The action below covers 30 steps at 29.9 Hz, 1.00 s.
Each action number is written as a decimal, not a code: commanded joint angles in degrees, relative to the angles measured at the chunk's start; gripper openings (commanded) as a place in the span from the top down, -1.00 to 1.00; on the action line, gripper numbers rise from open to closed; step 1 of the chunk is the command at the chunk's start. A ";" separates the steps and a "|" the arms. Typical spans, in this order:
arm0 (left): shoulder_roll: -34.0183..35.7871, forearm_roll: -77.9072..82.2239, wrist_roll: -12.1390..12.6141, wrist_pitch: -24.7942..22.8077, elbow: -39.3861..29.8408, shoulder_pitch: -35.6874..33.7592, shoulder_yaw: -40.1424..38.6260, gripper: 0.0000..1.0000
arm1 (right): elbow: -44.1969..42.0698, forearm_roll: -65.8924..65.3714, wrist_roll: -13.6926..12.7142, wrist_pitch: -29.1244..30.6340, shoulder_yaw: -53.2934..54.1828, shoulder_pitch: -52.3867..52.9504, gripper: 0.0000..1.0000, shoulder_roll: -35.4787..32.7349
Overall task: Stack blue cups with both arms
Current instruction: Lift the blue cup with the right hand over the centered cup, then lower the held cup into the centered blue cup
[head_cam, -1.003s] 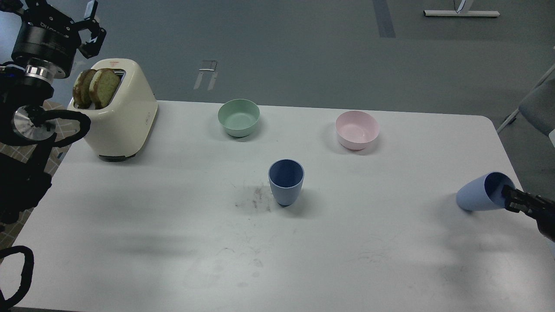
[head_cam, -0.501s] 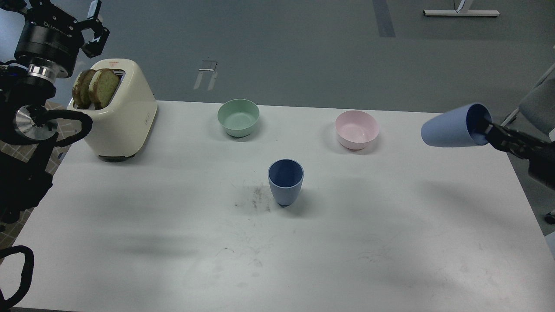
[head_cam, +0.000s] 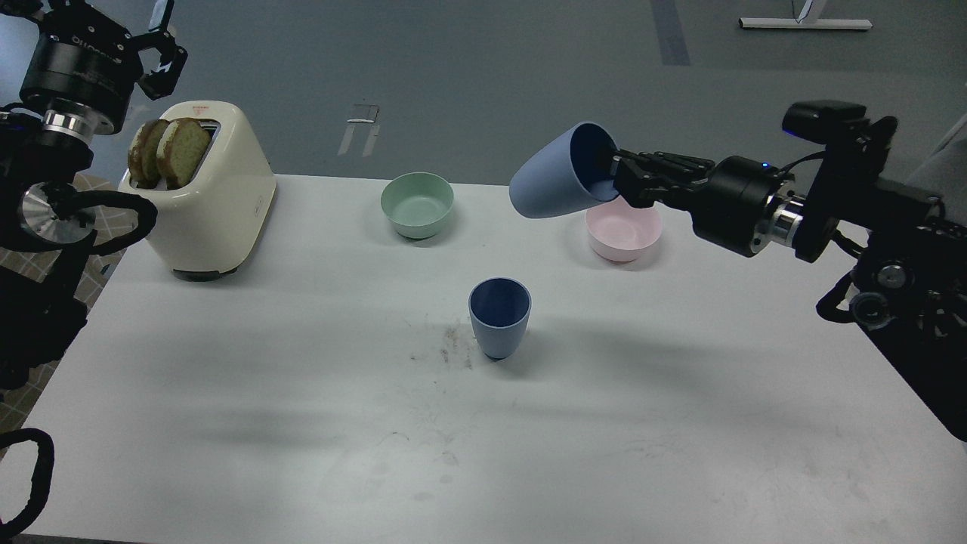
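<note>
Gripper, R (head_cam: 621,175): my fingers pinch the rim of one blue cup (head_cam: 555,175), one finger reaching inside the mouth; cup held in the air, tipped on its side, mouth facing my R arm (head_cam: 816,215), base pointing left and slightly down. Held cup hangs above the table's far part, overlapping the pale pink bowl (head_cam: 621,233) in view, mint-green bowl (head_cam: 416,204) off to its left. Second blue cup (head_cam: 498,317): upright on the white table (head_cam: 302,423), mouth up, near the centre, nearer me than both bowls, well apart from the held cup, nothing touching it. Dark scuff marks (head_cam: 451,349) on the tabletop just left of its base. Gripper, L (head_cam: 162,57): raised at far left beyond the table edge, above a cream toaster (head_cam: 208,204); fingers spread, nothing between them. Toaster on the table's far-left corner, two bread slices (head_cam: 168,151) standing up out of its slots. L arm (head_cam: 53,211) rises along the left edge of view.
</note>
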 commanded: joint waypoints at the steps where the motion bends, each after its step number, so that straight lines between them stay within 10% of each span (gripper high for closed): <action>1: 0.07 -0.01 0.00 0.00 -0.07 0.02 0.00 -0.95 | -1.08 -1.02 -2.77 -0.02 -6.07 4.27 1.00 3.31; 30: 1.12 0.17 -0.09 -0.35 -0.07 0.02 -0.18 -0.95 | -1.08 -7.53 -5.15 -0.02 -16.19 5.52 1.00 3.15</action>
